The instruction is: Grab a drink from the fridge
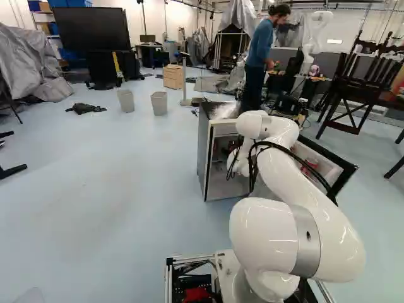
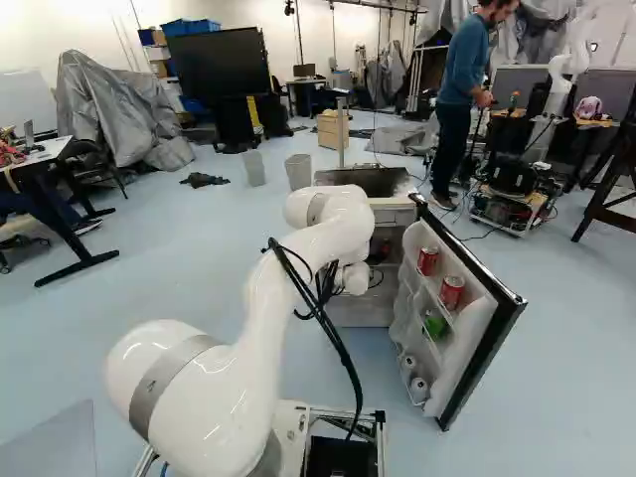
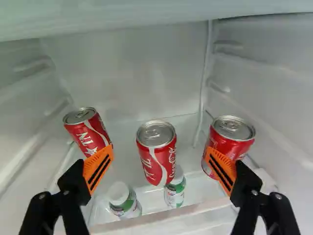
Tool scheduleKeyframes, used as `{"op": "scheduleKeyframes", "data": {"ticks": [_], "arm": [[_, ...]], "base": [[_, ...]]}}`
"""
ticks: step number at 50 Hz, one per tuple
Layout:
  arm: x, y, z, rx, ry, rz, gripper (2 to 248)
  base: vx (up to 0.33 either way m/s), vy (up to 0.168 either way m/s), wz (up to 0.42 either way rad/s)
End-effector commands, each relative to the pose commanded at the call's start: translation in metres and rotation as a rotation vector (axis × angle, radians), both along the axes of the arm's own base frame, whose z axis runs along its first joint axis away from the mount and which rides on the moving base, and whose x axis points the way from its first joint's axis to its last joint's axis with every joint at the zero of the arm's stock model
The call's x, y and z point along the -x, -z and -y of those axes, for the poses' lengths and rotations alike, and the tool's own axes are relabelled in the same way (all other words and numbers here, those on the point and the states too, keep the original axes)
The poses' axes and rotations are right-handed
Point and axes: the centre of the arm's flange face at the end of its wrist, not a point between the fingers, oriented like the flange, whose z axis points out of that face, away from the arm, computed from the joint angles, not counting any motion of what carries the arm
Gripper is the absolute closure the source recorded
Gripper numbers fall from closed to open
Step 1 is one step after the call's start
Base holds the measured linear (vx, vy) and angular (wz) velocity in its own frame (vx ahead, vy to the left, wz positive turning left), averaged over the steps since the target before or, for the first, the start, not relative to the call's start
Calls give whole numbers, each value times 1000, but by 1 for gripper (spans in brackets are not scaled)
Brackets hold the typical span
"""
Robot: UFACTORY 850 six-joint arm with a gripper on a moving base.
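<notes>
Reaching into the fridge: the glossy white arm (image 1: 284,164), bent forward and down, its wrist at the opening of the dark-sided, white-lined fridge (image 1: 203,148)
Pincer: black with orange pads (image 3: 159,156), released, its two fingers spread wide inside the fridge with nothing gripped
Drink amid the fingers: a red metal can with white lettering and a silver top (image 3: 156,161), upright, a little ahead of the gap between the pads
Drinks at the sides: a second red metal can (image 3: 85,129) partly behind one pad, and a third red metal can (image 3: 234,137) partly behind the other; whether either pad touches its can, I cannot tell
Bottles: two small white-capped bottles with green-and-white labels (image 3: 122,201) (image 3: 174,192), near the pale front edge of the shelf (image 3: 156,219); which level they stand on, I cannot tell
Door: black-edged and white inside (image 2: 479,343), swung open, with two red cans (image 2: 451,291) on its racks, a green item (image 2: 434,325) under them and two pale round-ended containers (image 2: 418,389) at the bottom
</notes>
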Motion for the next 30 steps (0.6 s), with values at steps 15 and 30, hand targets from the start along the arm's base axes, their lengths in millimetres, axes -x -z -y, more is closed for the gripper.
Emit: {"op": "scheduleKeyframes", "data": {"ticks": [15,30], "arm": [[-4,1,0,3,-2,7,17],[-4,2,0,3,-2,7,130]], "base": [[0,0,0],[0,0,0]]}}
